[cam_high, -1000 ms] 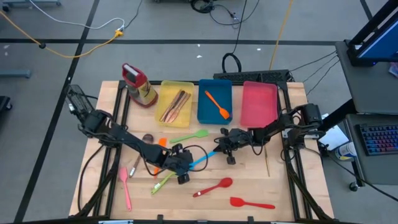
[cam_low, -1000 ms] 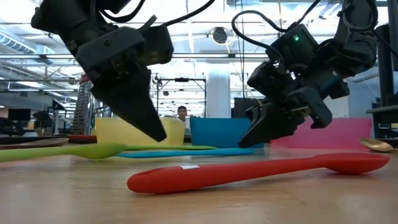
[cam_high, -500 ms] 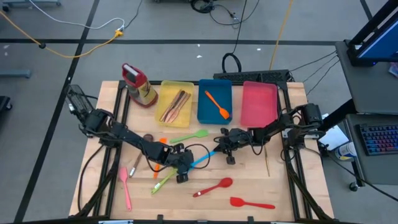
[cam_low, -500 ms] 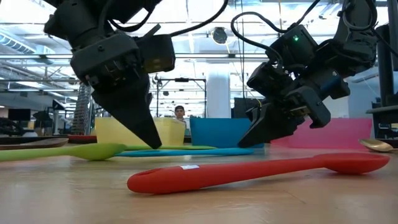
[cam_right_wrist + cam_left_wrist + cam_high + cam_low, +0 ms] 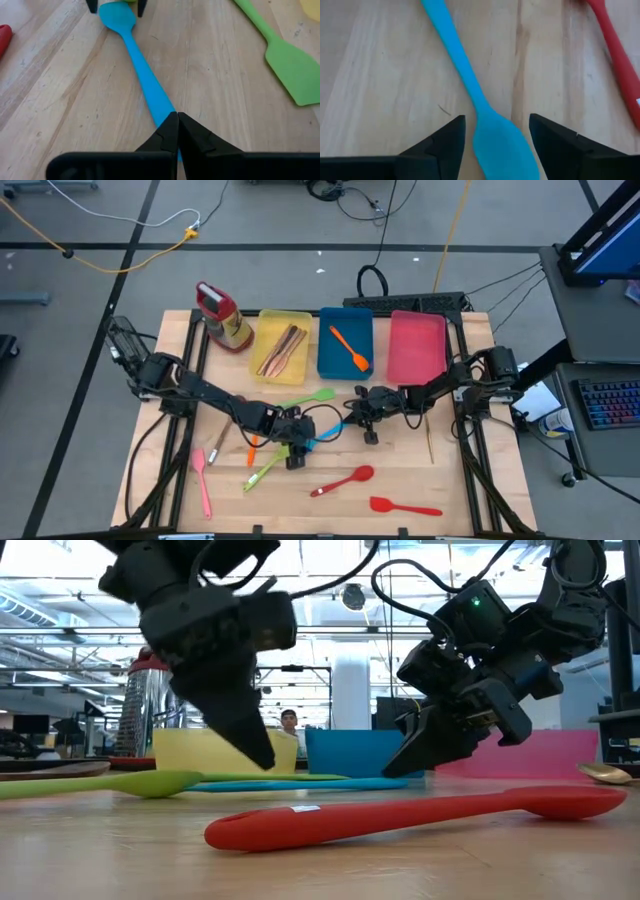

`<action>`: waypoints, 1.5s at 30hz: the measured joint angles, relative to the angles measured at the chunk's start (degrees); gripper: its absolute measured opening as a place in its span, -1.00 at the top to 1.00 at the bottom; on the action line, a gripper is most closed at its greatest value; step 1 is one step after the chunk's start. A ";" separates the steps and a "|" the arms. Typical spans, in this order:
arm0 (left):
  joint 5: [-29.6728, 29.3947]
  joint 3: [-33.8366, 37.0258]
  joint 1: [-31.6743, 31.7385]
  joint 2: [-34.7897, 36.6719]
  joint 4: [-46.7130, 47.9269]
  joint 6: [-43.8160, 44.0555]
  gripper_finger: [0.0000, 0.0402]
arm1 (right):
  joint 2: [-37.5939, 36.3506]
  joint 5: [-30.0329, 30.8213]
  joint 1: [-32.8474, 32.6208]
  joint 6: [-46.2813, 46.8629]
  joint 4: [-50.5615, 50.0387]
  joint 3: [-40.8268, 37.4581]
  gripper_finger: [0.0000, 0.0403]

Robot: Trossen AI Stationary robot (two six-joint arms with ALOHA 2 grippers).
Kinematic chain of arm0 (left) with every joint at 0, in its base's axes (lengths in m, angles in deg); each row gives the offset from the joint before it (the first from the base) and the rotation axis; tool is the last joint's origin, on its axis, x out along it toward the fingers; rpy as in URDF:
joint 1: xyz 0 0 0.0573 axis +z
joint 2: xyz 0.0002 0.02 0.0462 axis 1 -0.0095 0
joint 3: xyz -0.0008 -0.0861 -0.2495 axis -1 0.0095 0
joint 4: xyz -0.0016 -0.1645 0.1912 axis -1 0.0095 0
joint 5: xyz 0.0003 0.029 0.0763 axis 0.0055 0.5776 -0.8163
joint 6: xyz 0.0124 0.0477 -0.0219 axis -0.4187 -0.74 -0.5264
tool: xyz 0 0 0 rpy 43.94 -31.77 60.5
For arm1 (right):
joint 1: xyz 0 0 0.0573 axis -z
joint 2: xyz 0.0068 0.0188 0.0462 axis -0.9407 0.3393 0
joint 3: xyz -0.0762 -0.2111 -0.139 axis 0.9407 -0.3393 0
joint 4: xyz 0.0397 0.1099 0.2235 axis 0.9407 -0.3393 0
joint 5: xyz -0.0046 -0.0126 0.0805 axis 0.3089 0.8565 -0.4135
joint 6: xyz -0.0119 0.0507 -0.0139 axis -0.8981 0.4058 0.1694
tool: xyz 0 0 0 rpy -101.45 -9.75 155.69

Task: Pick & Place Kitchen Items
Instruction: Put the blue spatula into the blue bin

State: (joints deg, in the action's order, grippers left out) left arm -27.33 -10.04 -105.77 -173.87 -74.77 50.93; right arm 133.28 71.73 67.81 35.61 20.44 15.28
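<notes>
The left end effector [image 5: 496, 131] stands open astride the blue spoon's [image 5: 470, 87] bowl; the right end effector [image 5: 177, 131] pinches its handle on the table [image 5: 70, 85].

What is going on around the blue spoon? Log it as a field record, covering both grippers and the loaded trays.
left gripper: open, fingers either side of the blue spoon's bowl
right gripper: shut, tips at the spoon's handle end; whether it grips is unclear
blue spoon: lying flat on the table, between the two grippers
yellow tray: wooden utensils inside
blue tray: orange spatula inside
</notes>
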 joint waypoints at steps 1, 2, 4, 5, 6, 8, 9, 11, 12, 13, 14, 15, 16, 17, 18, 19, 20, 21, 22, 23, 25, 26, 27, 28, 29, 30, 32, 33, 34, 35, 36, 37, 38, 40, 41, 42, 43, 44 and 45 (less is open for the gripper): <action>-0.28 -1.02 -0.28 0.02 1.67 0.04 -0.13 | 0.00 0.01 -0.02 0.01 0.02 -0.01 1.00; -1.06 -2.39 -0.65 0.02 3.90 0.06 -0.12 | 0.00 0.00 -0.02 0.01 -0.04 -0.01 1.00; -2.41 -5.17 -1.48 0.02 8.14 0.21 -0.08 | 0.00 0.01 -0.02 0.48 -0.14 -0.01 1.00; -3.30 -6.38 -1.88 0.05 9.85 0.81 -0.05 | 0.00 0.02 -0.02 0.98 -0.32 -0.01 1.00; -4.12 -7.24 -2.29 0.09 11.01 1.95 -0.03 | 0.00 0.03 0.00 1.48 -0.55 -0.01 1.00; -5.89 -7.69 -2.88 0.13 11.88 4.92 0.02 | 0.00 0.04 0.00 1.71 -0.69 -0.01 1.00; -7.04 -7.65 -3.15 0.13 12.23 6.99 0.04 | 0.00 0.04 0.00 1.65 -0.71 -0.01 1.00; -9.11 -7.40 -3.83 0.13 12.82 11.54 0.07 | 0.02 0.03 0.00 1.48 -0.69 -0.01 1.00; -9.93 -7.30 -4.22 0.11 12.92 13.43 0.09 | 0.02 0.03 0.00 1.49 -0.75 -0.01 1.00; -10.65 -7.28 -4.75 -0.25 12.96 14.88 0.10 | 0.02 0.02 0.00 1.52 -0.78 -0.03 1.00; -11.27 -7.28 -5.28 -0.59 12.88 15.90 0.11 | 0.02 0.02 0.00 1.52 -0.78 -0.03 1.00; -11.91 -7.22 -5.95 -0.81 12.99 16.49 0.12 | 0.02 0.04 0.00 1.51 -0.78 -0.03 1.00; -12.61 -7.17 -6.61 -1.01 13.16 16.54 0.12 | 0.02 0.03 0.00 1.52 -0.80 -0.03 1.00; -13.54 -7.19 -7.10 -1.55 12.78 16.45 0.13 | 0.03 0.02 0.00 1.52 -0.81 -0.03 1.00; -14.46 -7.35 -7.58 -2.13 12.32 16.33 0.13 | 0.04 0.02 0.00 1.52 -0.86 -0.03 1.00; -15.49 -7.35 -8.07 -2.57 12.68 16.21 0.13 | 0.04 0.04 0.00 1.50 -0.80 -0.03 1.00; -16.43 -7.28 -8.50 -3.11 13.28 16.10 0.13 | 0.04 0.02 0.00 1.50 -0.76 -0.03 1.00; -17.09 -7.24 -8.72 -3.85 13.51 16.12 0.13 | 0.04 0.02 0.00 1.52 -0.81 -0.03 1.00; -17.35 -7.25 -8.75 -4.66 12.53 16.10 0.13 | 0.04 0.02 0.00 1.51 -0.87 -0.03 1.00; -17.54 -7.31 -8.80 -5.36 12.38 16.09 0.13 | 0.04 0.02 0.00 1.52 -0.79 -0.03 1.00; -17.84 -7.30 -9.12 -6.75 12.71 15.78 0.13 | 0.04 -0.07 0.00 1.52 -0.78 -0.07 1.00; -18.63 -7.30 -9.30 -7.30 12.71 15.76 0.13 | 0.04 -0.08 0.00 1.51 -0.87 -0.08 1.00; -19.53 -7.38 -9.71 -7.61 12.67 15.99 0.13 | 0.04 -0.10 0.00 1.52 -0.76 -0.14 1.00; -20.30 -7.39 -10.04 -7.76 12.76 16.33 0.13 | 0.04 -0.09 0.00 1.52 -0.74 -0.16 1.00; -21.18 -7.47 -10.41 -8.00 12.74 16.53 0.13 | 0.04 -0.09 0.00 1.52 -0.78 -0.17 1.00; -22.27 -7.75 -10.77 -8.14 12.96 16.59 0.13 | 0.04 -0.14 0.00 1.52 -0.71 -0.29 1.00; -24.12 -8.32 -11.49 -8.37 14.16 16.37 0.13 | 0.04 -0.15 0.00 1.50 -0.67 -0.29 1.00; -24.50 -8.73 -11.63 -8.39 14.62 16.16 0.13 | 0.04 -0.15 0.00 1.50 -0.77 -0.29 1.00; -24.93 -8.98 -11.79 -8.39 14.77 15.89 0.13 | 0.04 -0.18 0.00 1.50 -0.78 -0.29 1.00; -25.25 -9.14 -11.91 -8.39 14.53 15.87 0.13 | 0.04 -0.17 0.00 1.50 -0.74 -0.33 1.00; -25.50 -9.18 -11.93 -8.39 14.38 15.87 0.13 | 0.04 -0.15 0.00 1.46 -0.76 -0.34 1.00; -25.73 -9.18 -11.89 -8.39 14.51 15.89 0.13 | 0.04 -0.19 0.00 1.46 -0.78 -0.34 1.00; -25.77 -9.17 -11.87 -8.39 14.98 15.87 0.13 | 0.05 -0.20 0.00 1.49 -0.78 -0.34 1.00; -25.78 -9.16 -11.83 -8.73 14.97 15.94 0.13 | 0.04 -0.18 0.00 1.66 -0.81 -0.34 1.00; -25.73 -9.18 -11.83 -9.04 14.90 15.94 0.13 | 0.04 -0.22 0.00 1.70 -0.84 -0.34 1.00; -25.76 -9.18 -11.87 -9.23 15.05 16.06 0.13 | 0.04 -0.26 0.00 1.70 -0.86 -0.32 1.00; -25.64 -9.18 -11.97 -9.24 15.18 16.08 0.13 | 0.06 -0.65 0.00 1.70 -0.87 -0.34 1.00; -25.45 -9.18 -12.03 -9.45 15.12 16.19 0.13 | 0.06 -1.18 0.05 1.75 -0.93 -0.34 1.00; -25.58 -9.24 -12.05 -9.93 14.83 16.46 0.13 | 0.06 -1.28 0.07 2.00 -1.06 -0.32 1.00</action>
State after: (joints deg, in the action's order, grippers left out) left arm -52.91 -19.29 -117.81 -183.79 -59.94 67.39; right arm 133.35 70.45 67.88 37.60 19.38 14.96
